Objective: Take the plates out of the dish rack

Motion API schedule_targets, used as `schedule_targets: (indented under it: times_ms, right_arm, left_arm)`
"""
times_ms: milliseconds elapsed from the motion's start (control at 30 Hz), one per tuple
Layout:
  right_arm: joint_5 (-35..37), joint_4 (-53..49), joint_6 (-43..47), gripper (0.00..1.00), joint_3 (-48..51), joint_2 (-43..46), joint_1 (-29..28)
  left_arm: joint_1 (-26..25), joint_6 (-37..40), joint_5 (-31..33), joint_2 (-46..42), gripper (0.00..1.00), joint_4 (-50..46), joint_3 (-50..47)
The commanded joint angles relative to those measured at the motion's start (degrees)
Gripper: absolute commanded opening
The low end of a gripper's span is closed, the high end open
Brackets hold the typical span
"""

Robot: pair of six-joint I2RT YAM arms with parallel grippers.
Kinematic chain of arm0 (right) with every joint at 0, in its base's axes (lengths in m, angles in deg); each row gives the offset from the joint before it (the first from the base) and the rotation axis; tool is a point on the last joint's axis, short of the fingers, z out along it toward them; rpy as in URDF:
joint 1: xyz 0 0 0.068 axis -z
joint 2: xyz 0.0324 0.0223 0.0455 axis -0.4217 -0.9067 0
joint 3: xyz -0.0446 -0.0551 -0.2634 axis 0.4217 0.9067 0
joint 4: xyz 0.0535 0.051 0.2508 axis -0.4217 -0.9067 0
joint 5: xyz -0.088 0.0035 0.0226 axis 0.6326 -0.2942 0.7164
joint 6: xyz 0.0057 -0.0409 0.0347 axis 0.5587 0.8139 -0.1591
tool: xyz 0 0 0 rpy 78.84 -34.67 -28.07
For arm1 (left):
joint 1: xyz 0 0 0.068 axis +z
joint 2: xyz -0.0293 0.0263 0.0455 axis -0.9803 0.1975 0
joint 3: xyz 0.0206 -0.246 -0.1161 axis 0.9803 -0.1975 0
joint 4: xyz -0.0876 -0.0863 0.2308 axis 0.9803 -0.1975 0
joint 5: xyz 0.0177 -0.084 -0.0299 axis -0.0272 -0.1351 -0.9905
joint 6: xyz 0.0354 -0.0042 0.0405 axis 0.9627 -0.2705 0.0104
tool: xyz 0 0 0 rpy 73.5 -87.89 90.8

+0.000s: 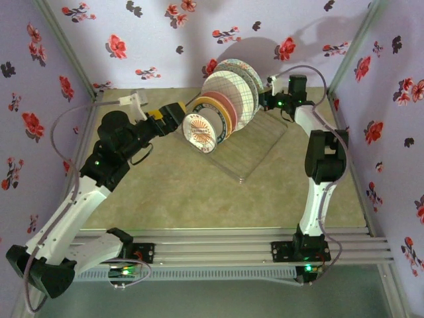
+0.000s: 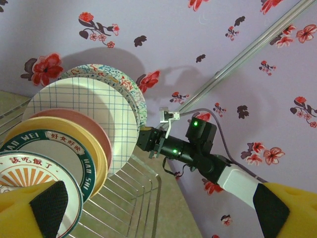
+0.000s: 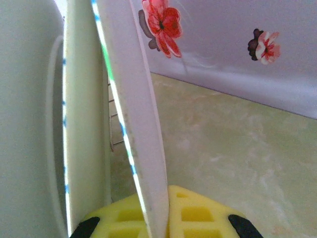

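Yellow fingers (image 2: 20, 218) with black pads belong to the left gripper (image 2: 161, 208). They stand wide apart and hold nothing, just in front of the small round white plate with an orange sunburst (image 2: 34, 173). This plate is the nearest in a row that stands on edge in the large square metal wire dish rack (image 1: 262, 142), on the far half of the pale green table top (image 1: 199, 199). Behind it come a tan plate with a dark green lettered ring (image 2: 74, 144), a pink plate (image 2: 96, 126) and a big white plate with a blue grid (image 2: 89, 96). Last is a large plate with a green and blue patterned rim (image 3: 129, 84). The right gripper (image 3: 157, 220) has its fingers narrow, one on each side of this last plate's rim, and they seem to press on it.

I judge that the step in hand is taking out this back plate. To do it well, the right arm should lift it upward out of its slot. It should not tilt the plate toward the grid plate, which stands very close. A grip on a glazed rim can slip, so the lift should be slow. The left gripper should hold off from the sunburst plate, because a push there could knock the row over. Beyond the rack the lilac flowered wall (image 1: 152, 33) is near, so I think there is little room to swing backward.
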Motion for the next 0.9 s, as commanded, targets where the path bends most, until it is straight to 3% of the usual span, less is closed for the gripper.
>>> schedule_targets:
  times_ms: [0,600,867]
  right_arm:
    - [-2.14,0.83,-2.67,0.0,-4.01,5.36,-0.02]
    - [0.73,4.33,-8.43,0.0,-5.3,10.46,4.28]
    - [5.45,2.37,-8.69,0.0,-4.56,14.6,6.35]
  left_arm:
    - [-0.36,0.04,-1.08,0.29,1.0,2.71,0.72]
    - [-0.42,0.63,-2.22,0.9,1.0,2.81,2.2]
    - [-0.41,0.44,-3.23,1.84,1.0,3.74,2.83]
